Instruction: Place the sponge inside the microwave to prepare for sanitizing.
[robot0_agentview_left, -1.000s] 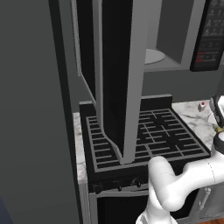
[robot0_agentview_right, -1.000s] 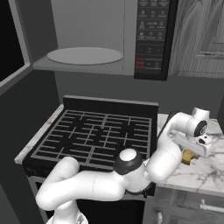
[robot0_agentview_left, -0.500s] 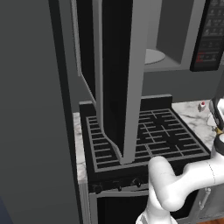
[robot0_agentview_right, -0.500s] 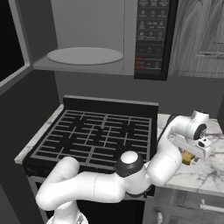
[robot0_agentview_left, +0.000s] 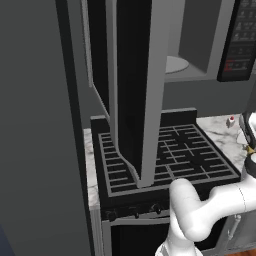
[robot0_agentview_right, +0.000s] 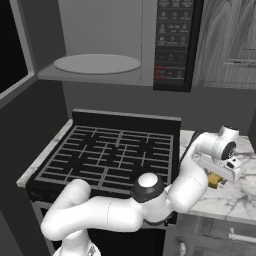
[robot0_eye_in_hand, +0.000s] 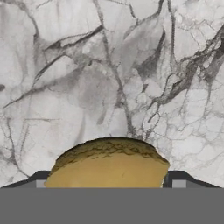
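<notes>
Fingers (robot0_eye_in_hand: 175, 177) pinch the sponge (robot0_eye_in_hand: 107, 166) from both sides above the marble counter (robot0_eye_in_hand: 109, 65).
Left base camera: the microwave (robot0_agentview_left: 200, 45) hangs with its door swung wide over the stove (robot0_agentview_left: 165, 155), turntable bare. Right base camera: the gripper (robot0_agentview_right: 218, 179) hangs over the counter right of the stove, a yellow-tan bit under the hand. Hand camera: the sponge sits between the two tips, apparently gripped. By my reading the pickup is done; lifting it up and into the microwave remains.

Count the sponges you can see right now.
1: the sponge sits between the gripper fingers, over the marble counter right of the stove. Others may be hidden.
</notes>
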